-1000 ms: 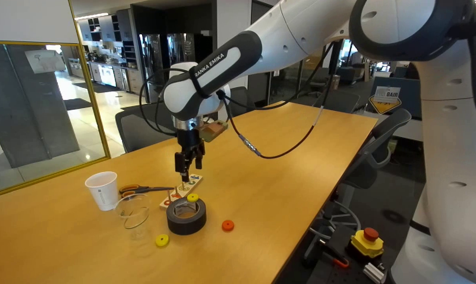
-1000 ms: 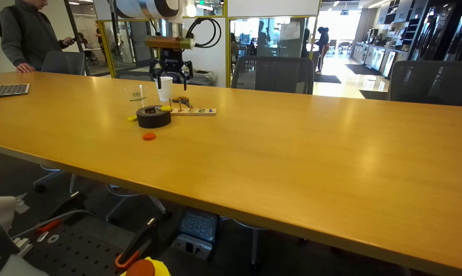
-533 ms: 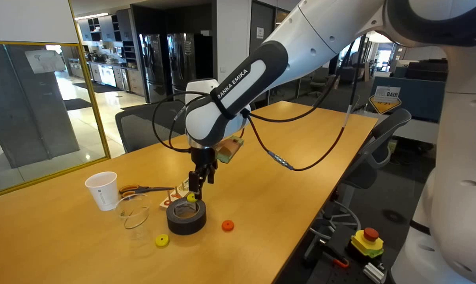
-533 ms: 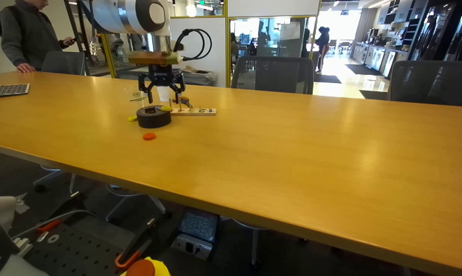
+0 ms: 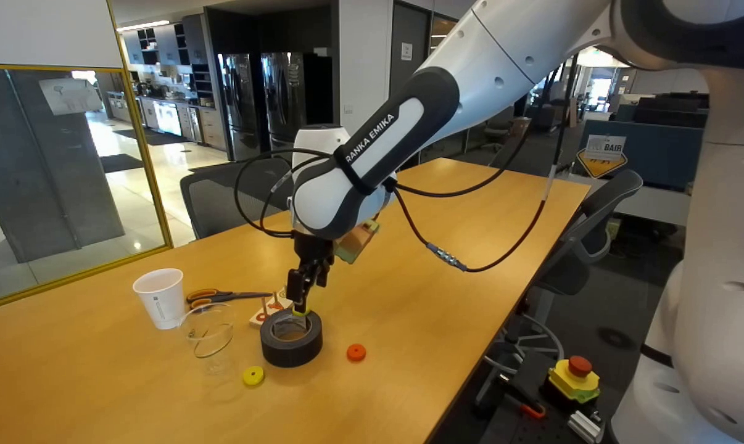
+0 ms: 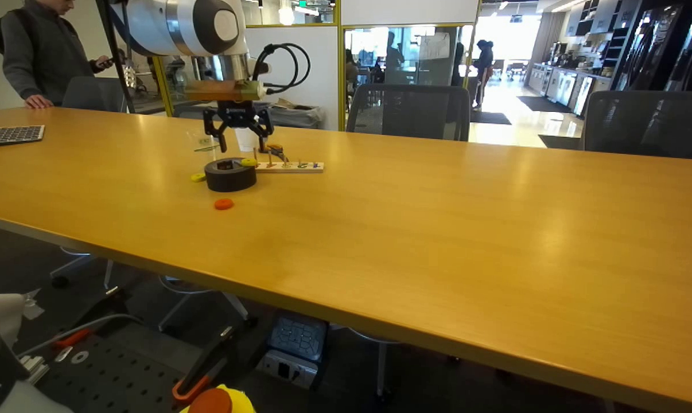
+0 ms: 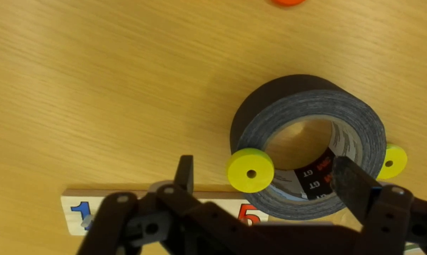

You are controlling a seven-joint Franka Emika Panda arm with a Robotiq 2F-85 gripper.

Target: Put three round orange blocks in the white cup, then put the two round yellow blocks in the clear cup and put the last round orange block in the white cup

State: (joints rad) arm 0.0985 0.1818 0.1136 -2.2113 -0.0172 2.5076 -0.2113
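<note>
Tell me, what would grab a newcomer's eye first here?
Likely the big white-and-black robot arm, stretched over the tan wooden table, its open black hand above a thick black tape roll. Next comes the bright yellow round block perched on that roll's rim.

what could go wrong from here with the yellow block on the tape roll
The yellow block rests on the rim of the tape roll, beside its hole, so a nudge from the open gripper could knock it in. In the wrist view, one finger overlaps the roll, so coming down might strike it.
</note>
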